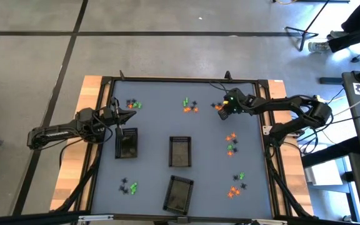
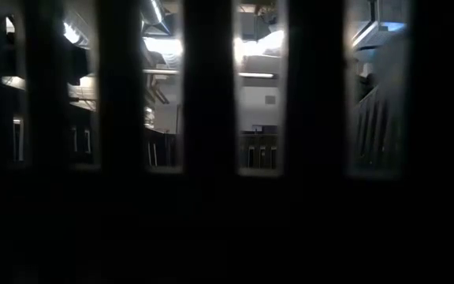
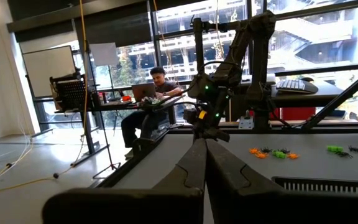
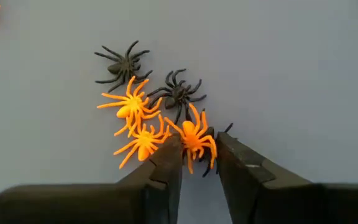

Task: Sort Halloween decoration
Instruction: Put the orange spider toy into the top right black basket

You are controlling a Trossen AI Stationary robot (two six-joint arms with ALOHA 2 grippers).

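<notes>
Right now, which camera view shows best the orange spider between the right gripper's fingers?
The right wrist view: the orange spider fills the gap at the right gripper, legs distinct. The high view shows only an orange speck; the left wrist view shows that arm far off; the low view shows nothing.

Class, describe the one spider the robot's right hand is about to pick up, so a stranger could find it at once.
Start at the grey table and go to its far right corner, where the right hand is lowered over a small cluster of spiders. The target is the orange spider between the two dark fingers. Two more orange ones and two black ones lie just outside them.
</notes>
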